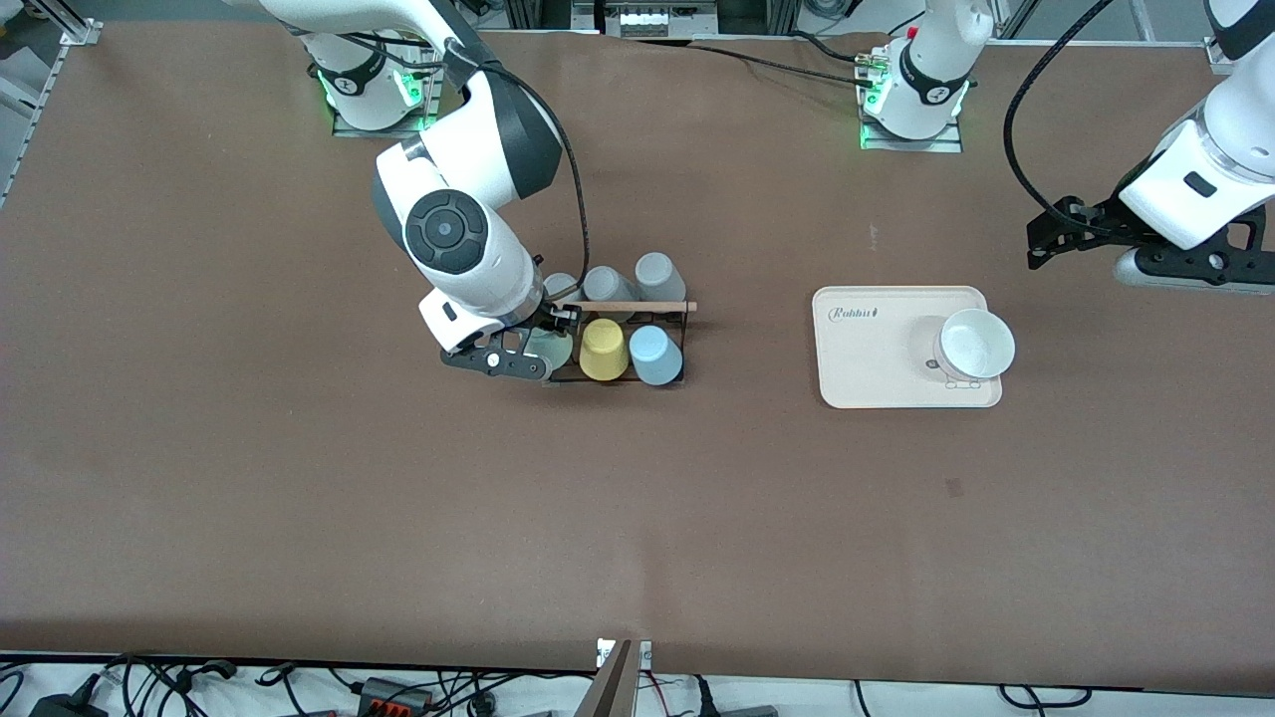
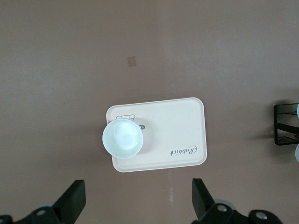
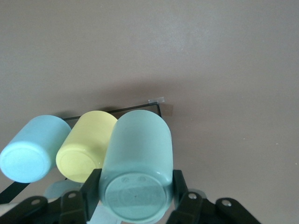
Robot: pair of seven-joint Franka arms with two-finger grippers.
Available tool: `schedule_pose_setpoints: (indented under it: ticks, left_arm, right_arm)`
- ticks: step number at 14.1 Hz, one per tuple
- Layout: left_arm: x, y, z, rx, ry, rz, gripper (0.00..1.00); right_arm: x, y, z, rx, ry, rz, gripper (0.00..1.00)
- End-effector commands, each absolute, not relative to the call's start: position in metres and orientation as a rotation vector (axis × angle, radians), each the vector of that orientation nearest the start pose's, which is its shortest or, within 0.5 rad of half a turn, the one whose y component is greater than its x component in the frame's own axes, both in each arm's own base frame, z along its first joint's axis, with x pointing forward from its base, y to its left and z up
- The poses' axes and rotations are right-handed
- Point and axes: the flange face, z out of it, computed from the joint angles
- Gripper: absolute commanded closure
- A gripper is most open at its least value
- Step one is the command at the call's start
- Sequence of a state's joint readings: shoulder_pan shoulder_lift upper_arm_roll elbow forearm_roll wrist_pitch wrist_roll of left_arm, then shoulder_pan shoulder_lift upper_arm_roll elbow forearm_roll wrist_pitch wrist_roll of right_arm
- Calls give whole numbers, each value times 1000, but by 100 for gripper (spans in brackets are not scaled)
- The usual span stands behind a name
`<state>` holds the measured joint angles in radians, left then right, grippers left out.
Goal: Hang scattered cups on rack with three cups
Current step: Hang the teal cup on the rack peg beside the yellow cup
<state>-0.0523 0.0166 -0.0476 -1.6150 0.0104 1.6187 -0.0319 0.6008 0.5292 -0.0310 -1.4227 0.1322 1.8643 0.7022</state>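
The rack (image 1: 618, 339) stands on the brown worktop (image 1: 299, 518), well in from every worktop edge, with wide bare surface around it toward the front camera and toward the right arm's end. The right gripper (image 1: 546, 344) is at the rack's end nearest the right arm's end of the worktop, its fingers (image 3: 91, 193) closed against the sides of the mint green cup (image 3: 136, 170), which is upside down at that end of the rack's row nearer the camera. Just beside it in that row hang the yellow cup (image 1: 603, 350) and then the light blue cup (image 1: 655, 356), both inverted. Grey cups (image 1: 659, 277) sit in the rack's row farther from the camera, just beyond the wooden rod (image 1: 623, 307).

Well apart from the rack, toward the left arm's end, lies the beige tray (image 1: 867, 349) holding a white bowl (image 1: 977, 345). The left gripper (image 2: 138, 203) waits above the worktop near the tray, its fingers spread wide and holding nothing.
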Motion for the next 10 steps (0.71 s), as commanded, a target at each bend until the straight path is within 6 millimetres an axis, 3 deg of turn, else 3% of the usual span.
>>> schedule_pose_setpoints:
  ticks: [1,10]
  left_arm:
    - [552,-55,605,-3145,96,15,0]
    - [552,-55,605,-3145,96,17,0]
  right_arm:
    - [584,393,377,-3074,293,213,69]
    - [586,400,355,-3034,316,257,70]
